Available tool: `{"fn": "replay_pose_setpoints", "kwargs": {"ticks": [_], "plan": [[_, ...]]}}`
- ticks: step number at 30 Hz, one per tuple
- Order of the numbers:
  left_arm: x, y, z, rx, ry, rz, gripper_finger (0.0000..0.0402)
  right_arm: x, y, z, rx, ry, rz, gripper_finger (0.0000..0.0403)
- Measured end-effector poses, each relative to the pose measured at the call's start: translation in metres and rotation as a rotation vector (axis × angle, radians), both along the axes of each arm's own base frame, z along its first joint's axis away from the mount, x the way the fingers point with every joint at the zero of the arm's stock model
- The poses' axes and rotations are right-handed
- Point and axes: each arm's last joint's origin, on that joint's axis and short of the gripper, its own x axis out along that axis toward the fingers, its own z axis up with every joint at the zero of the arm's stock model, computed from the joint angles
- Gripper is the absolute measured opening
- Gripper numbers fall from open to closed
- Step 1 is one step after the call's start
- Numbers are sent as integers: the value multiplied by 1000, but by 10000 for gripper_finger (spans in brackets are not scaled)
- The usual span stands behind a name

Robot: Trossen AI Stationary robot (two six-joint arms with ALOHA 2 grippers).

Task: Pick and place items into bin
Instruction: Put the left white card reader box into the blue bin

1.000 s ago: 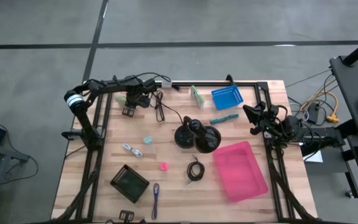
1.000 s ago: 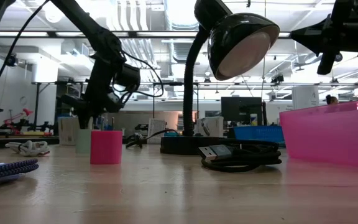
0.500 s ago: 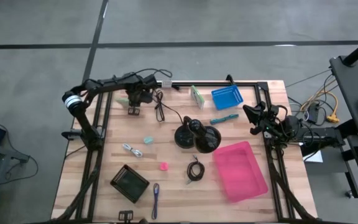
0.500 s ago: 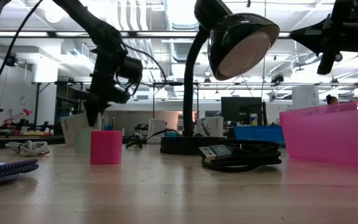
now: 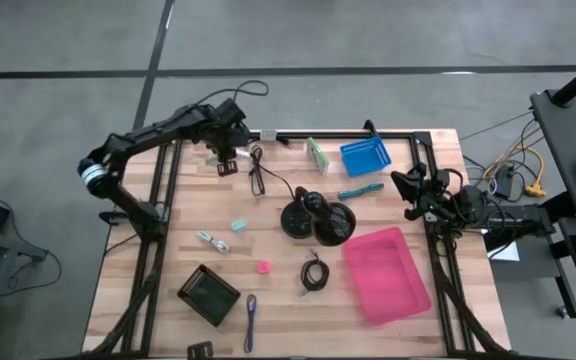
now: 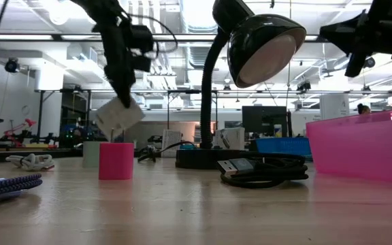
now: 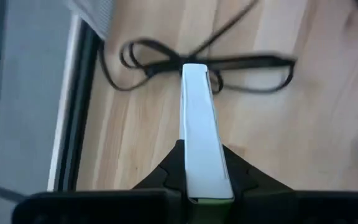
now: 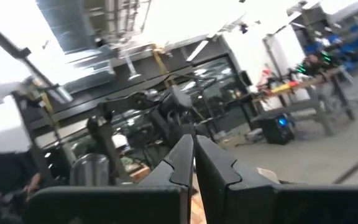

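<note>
My left gripper (image 5: 224, 160) hangs over the table's far left part, shut on a green-white flat packet (image 6: 119, 114). A second packet (image 5: 317, 155), a teal marker (image 5: 360, 190), a pale-blue cube (image 5: 238, 226), a pink cube (image 5: 263, 267), a bundled whitish-grey cable (image 5: 212, 241), a coiled black cable (image 5: 314, 272) and a braided blue-purple cable (image 5: 251, 318) lie on the wood. The pink bin (image 5: 388, 275) stands at the near right. My right gripper (image 5: 400, 185) waits shut, raised at the right edge. My left gripper pinches the packet between its two fingers, one on each flat face (image 7: 199, 177), near one edge. The fingers point steeply down from above. The packet hangs below them, tilted and lifted clear of the table.
A black lamp with a round base (image 5: 316, 218) stands mid-table. A thin black cord (image 5: 258, 175) loops just below the held packet. A blue tray (image 5: 365, 155) sits at the far right and a black square object (image 5: 209, 294) at the near left.
My left gripper has risen from the tabletop and rolled at the wrist, drifting slightly toward the far edge. The packet has gone up with it, from down by the table to hanging tilted in the air.
</note>
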Motion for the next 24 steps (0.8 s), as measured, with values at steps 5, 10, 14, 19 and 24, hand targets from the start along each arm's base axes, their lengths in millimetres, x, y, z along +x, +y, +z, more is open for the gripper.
{"fn": "replay_pose_setpoints", "kwargs": {"ticks": [5,10,14,19,24], "plan": [[-8,-9,34,74,-235,37,25,-1,0,2,-26,-6,-12,9],[-16,-17,68,154,-498,68,25,-1,0,3,-12,-25,-7,30],[-18,-22,91,171,-708,56,25,-1,0,3,1,-33,-4,75],[-18,-25,107,165,-867,18,25,-3,0,6,-1,-68,-12,138],[-13,-26,118,130,-1006,-58,25,-6,0,12,-16,-130,-20,184]]}}
